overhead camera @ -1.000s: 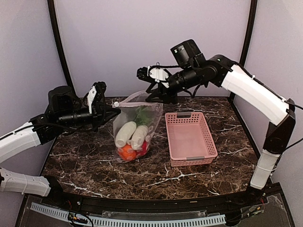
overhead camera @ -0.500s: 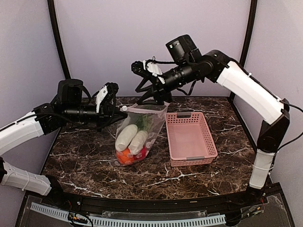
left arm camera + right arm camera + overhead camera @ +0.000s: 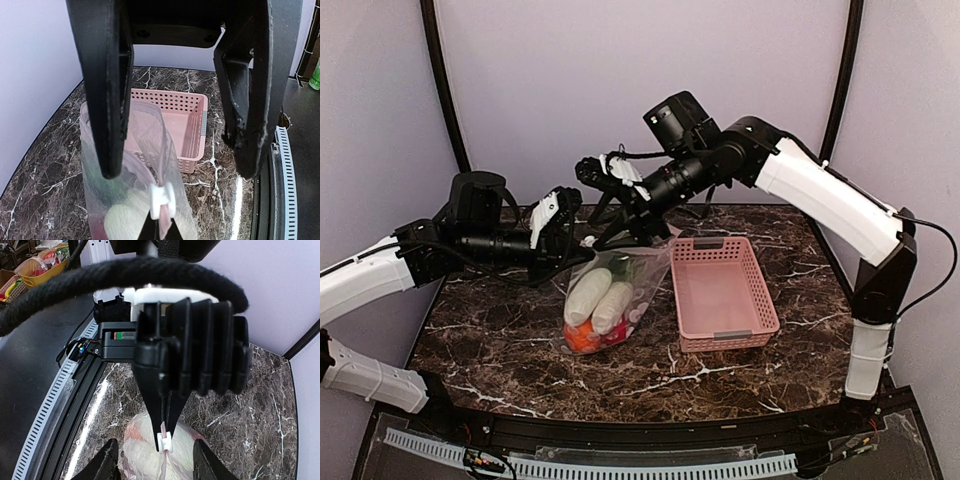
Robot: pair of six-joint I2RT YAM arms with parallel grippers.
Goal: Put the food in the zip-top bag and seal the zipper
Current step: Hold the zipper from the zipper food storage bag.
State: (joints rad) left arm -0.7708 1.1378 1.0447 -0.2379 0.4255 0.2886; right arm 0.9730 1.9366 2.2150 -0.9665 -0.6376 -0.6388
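The clear zip-top bag (image 3: 642, 278) stands on the marble table with the food in it: white radishes (image 3: 595, 295) above an orange ball (image 3: 582, 338). My left gripper (image 3: 578, 240) is shut on the bag's top strip right at the white zipper slider (image 3: 588, 241). In the left wrist view its thin tips (image 3: 160, 231) pinch the pink strip just under the slider (image 3: 162, 200). My right gripper (image 3: 620, 232) is open, with its fingers (image 3: 107, 150) on either side of the bag's mouth edge. In the right wrist view the right gripper (image 3: 154, 462) is open around the slider (image 3: 165, 441).
An empty pink basket (image 3: 720, 290) stands just right of the bag and shows behind it in the left wrist view (image 3: 175, 107). Purple walls close in the back and sides. The table's front rail (image 3: 55, 405) runs at the near edge.
The left gripper has moved right with the bag's slider end. The right arm has swung left over the bag's mouth. The bag now stands lower.
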